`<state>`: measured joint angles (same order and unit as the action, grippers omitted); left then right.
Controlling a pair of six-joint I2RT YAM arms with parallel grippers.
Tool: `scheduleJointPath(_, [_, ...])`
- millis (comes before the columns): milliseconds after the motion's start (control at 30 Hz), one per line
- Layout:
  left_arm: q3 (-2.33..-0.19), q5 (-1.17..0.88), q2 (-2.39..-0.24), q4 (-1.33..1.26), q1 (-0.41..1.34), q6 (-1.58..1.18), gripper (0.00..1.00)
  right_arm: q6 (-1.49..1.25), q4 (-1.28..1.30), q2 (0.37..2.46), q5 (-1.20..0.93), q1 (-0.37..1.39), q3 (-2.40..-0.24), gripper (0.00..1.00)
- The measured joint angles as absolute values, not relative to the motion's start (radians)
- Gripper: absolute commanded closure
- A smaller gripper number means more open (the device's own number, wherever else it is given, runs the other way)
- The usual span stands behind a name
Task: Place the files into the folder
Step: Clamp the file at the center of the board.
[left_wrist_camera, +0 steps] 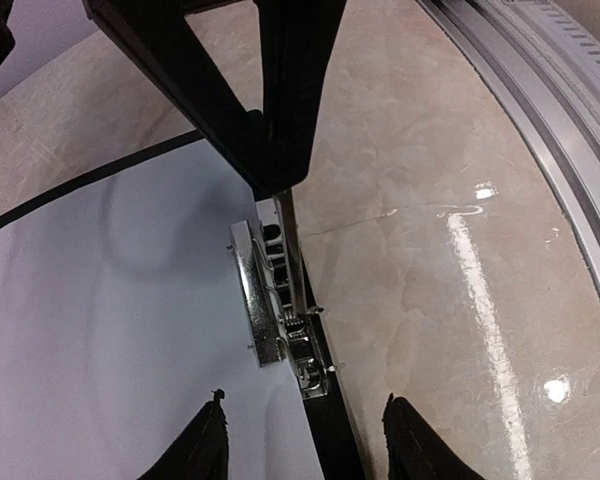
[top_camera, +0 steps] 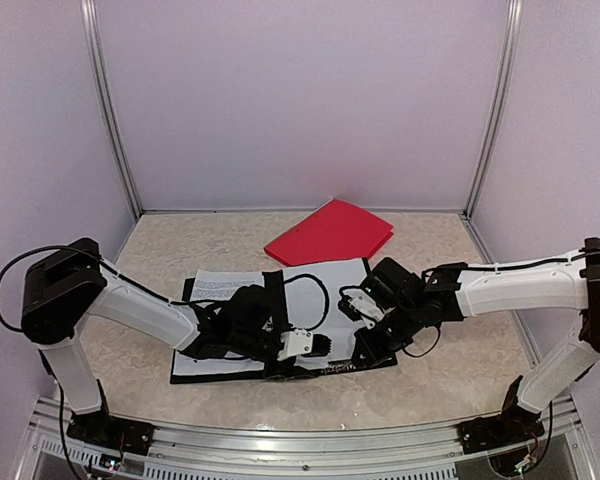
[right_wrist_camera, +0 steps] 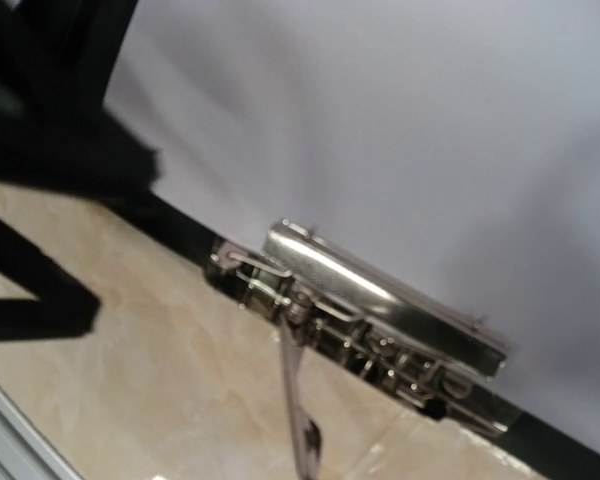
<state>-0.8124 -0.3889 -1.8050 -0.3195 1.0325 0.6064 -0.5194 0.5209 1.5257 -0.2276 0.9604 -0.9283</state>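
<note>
The files (top_camera: 325, 283) are lying flat on the open black folder (top_camera: 230, 374), with the sheet edge meeting the metal clip (left_wrist_camera: 263, 300) at the folder's near border. The left gripper (left_wrist_camera: 302, 440) is hovering low with its jaws part open, holding nothing. The clip is lying straight ahead of them, its long axis running away along the approach line. The right gripper (top_camera: 372, 335) is sitting at the far end, by the clip's thin lever (left_wrist_camera: 288, 240). Whether its jaws are gripping that lever cannot be told. By this layout, the left arm is judged nearer the clip body.
</note>
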Motion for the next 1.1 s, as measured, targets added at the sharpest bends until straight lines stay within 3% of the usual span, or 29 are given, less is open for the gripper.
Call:
scheduleJointPath(500, [-0.87, -0.417, -1.937, -0.415, 1.015, 0.539, 0.47, -0.519, 0.511, 1.525, -0.227, 0.96, -0.921, 1.0])
scheduleJointPath(1100, [-0.918, -0.445, -2.004, -0.432, 1.023, 0.521, 0.56, -0.522, 0.51, 1.519, -0.223, 0.96, -0.917, 1.0])
